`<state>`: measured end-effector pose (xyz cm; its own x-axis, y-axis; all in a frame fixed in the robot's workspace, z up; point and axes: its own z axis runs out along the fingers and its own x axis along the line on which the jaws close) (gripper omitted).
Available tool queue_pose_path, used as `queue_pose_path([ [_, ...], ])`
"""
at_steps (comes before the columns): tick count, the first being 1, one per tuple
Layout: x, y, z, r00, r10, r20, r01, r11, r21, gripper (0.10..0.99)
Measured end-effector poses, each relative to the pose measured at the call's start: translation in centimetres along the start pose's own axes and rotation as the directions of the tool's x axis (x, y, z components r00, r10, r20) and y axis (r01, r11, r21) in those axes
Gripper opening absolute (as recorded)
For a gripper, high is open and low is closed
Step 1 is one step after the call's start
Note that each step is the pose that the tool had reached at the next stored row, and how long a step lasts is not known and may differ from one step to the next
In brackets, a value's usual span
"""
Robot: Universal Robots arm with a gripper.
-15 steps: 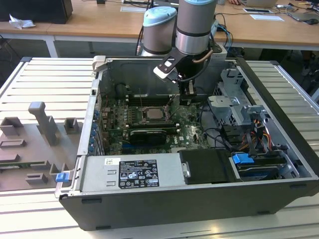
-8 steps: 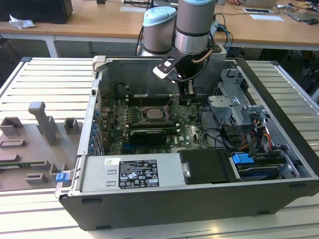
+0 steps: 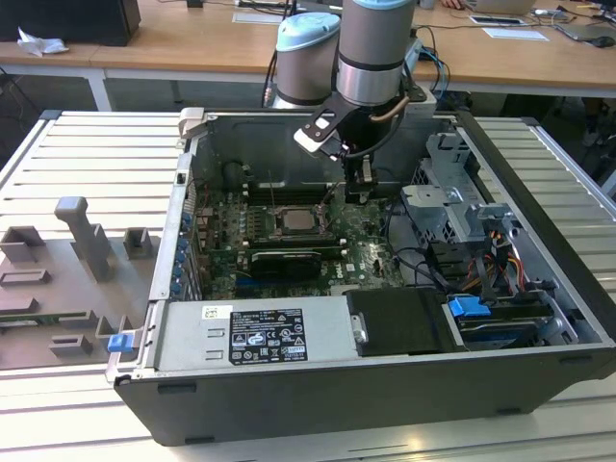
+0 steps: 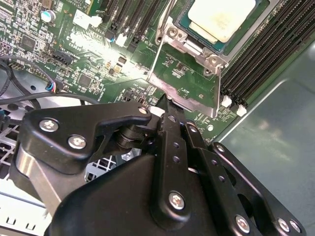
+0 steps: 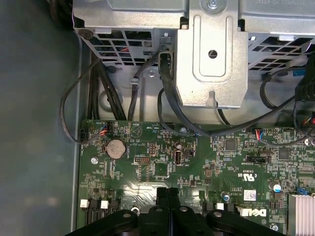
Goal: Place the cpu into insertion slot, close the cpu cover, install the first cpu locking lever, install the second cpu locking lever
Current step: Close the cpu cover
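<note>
With the cpu (image 4: 221, 17) seated, the tool (image 4: 165, 104), pinched narrow with nothing visible between its fingers just beside the cpu cover (image 4: 192, 46), should probably push the cover closed steadily, without slipping.

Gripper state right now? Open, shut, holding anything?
Gripper: jaws shut, nothing visibly held, tips down near the cpu.

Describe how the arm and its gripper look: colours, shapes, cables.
The arm is a thick grey-silver tube with a black ring and a pale blue joint cap. A black cable loops beside the wrist, near a white-and-black bracket. The gripper is matte black, built of flat linkage bars pinned with silver screws.
</note>
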<state>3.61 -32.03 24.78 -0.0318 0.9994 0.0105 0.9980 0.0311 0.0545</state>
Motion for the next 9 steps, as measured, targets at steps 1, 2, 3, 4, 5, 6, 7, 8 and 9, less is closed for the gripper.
queue_pose_path([
  [1, 0.00, -0.03, 0.00, 1.0000, 0.000, 0.0000, 0.000, 1.0000, 0.000, 0.106],
  [2, 0.00, -0.05, 0.00, 1.0000, 0.000, 0.0000, 0.000, 1.0000, 0.000, 0.106],
  [3, 0.00, -0.07, 0.00, 1.0000, 0.000, 0.0000, 0.000, 1.0000, 0.000, 0.106],
  [4, 0.00, -0.08, 0.00, 1.0000, 0.000, 0.0000, 0.000, 1.0000, 0.000, 0.106],
  [5, 0.00, -0.10, -0.01, 1.0000, 0.000, 0.0000, 0.000, 1.0000, 0.000, 0.106],
  [6, 0.00, -0.12, -0.01, 1.0000, 0.000, 0.0000, 0.000, 1.0000, 0.000, 0.106],
  [7, 0.00, -0.14, -0.01, 1.0000, 0.000, 0.0001, 0.000, 1.0000, 0.000, 0.106],
  [8, 0.00, -0.15, -0.01, 1.0000, 0.000, 0.0000, 0.000, 1.0000, 0.000, 0.106],
  [9, 0.01, -0.17, -0.01, 1.0000, 0.000, 0.0000, 0.000, 1.0000, 0.000, 0.106],
])
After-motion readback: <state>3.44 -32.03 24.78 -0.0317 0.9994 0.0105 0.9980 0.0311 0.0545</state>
